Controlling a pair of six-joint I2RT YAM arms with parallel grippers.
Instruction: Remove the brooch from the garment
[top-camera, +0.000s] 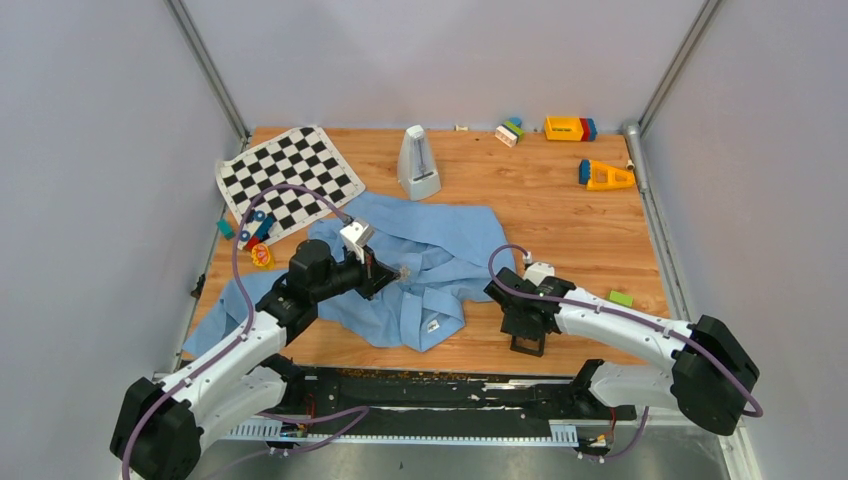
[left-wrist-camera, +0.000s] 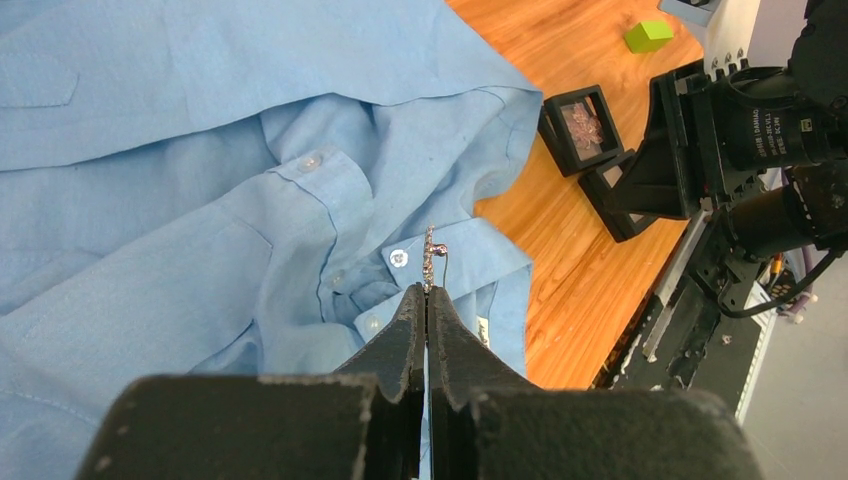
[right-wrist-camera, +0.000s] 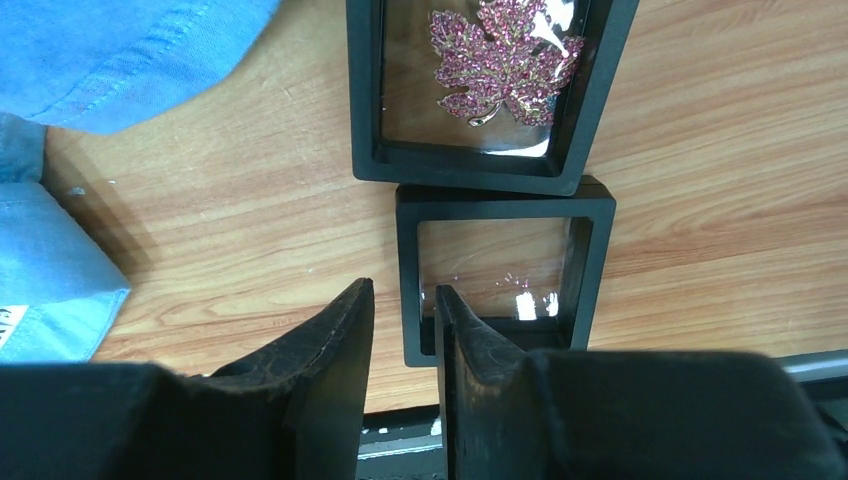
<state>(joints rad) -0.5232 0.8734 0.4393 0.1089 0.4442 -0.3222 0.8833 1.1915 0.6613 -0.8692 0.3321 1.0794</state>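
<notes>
Left wrist view is filled by the light blue long-sleeved button-up shirt (left-wrist-camera: 200, 150), which is spread crumpled over the orange-brown wooden table (left-wrist-camera: 560, 270). The left gripper (left-wrist-camera: 427, 290) is seen with its black jaws pressed together, and a small glittering metal brooch (left-wrist-camera: 430, 252) is pinched at their very tips. The brooch is viewed edge-on, with its thin pin wire standing out to one side. It is held well above the shirt, near a white button (left-wrist-camera: 399, 258). Beside the shirt's edge, two black square display frames are laid touching each other on the table. A pink leaf-shaped jewelled brooch (right-wrist-camera: 505, 60) is kept under clear film in the farther frame (right-wrist-camera: 470, 170), while only clear film is shown in the nearer frame (right-wrist-camera: 505, 200). The right gripper (right-wrist-camera: 403, 290) is held with its jaws narrowly apart, one finger set on each side of the nearer frame's left wall; contact with that wall cannot be made out.
</notes>
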